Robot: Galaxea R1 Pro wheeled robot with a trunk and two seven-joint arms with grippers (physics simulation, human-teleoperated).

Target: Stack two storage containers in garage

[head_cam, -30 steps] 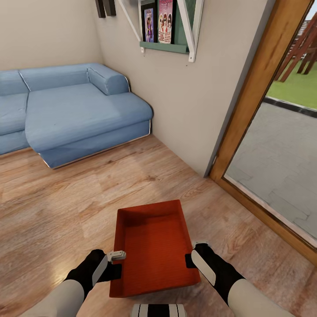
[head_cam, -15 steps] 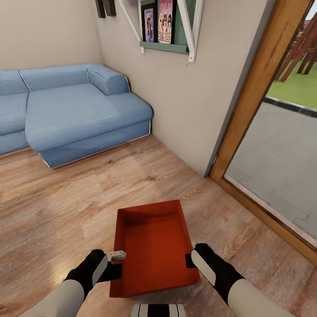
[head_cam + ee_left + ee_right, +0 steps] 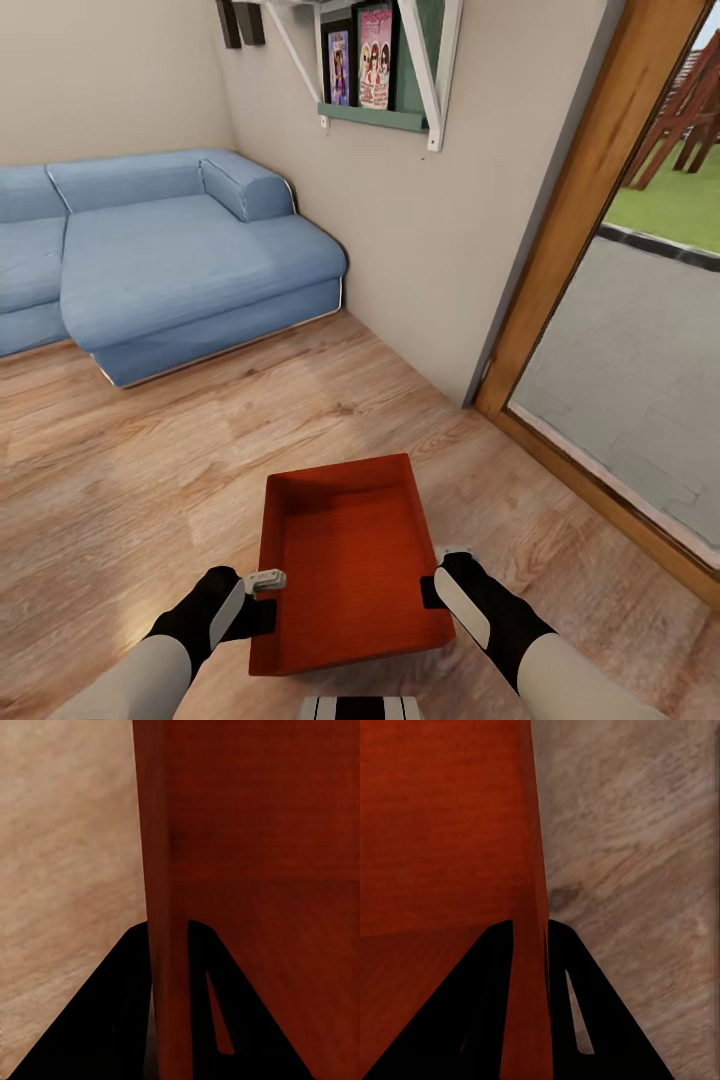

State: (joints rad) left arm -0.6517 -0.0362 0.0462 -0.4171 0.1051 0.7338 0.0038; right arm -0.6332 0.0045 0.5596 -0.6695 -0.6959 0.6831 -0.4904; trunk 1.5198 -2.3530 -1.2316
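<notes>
The left gripper (image 3: 268, 580) and right gripper (image 3: 432, 590) are each clamping a wall of one storage container (image 3: 345, 560) (living room); garage transport and stacking are pending.

Seen along the right gripper (image 3: 529, 937): two black fingers (image 3: 484, 1020) rising as dark wedges, one on each side of a thin orange-red wall. Pinched between them, the side wall of the storage container (image 3: 442, 832), running straight away from the gripper. Inner finger lying over the container's flat bottom, outer finger (image 3: 585, 1020) just outside the wall. No gap visible between either finger and the wall. Beyond the outer side of the container, light wood plank flooring (image 3: 630, 855), grain running slantwise, with a dark knot (image 3: 562, 897) just beside the wall. Whether the container touches that flooring: cannot tell.
</notes>
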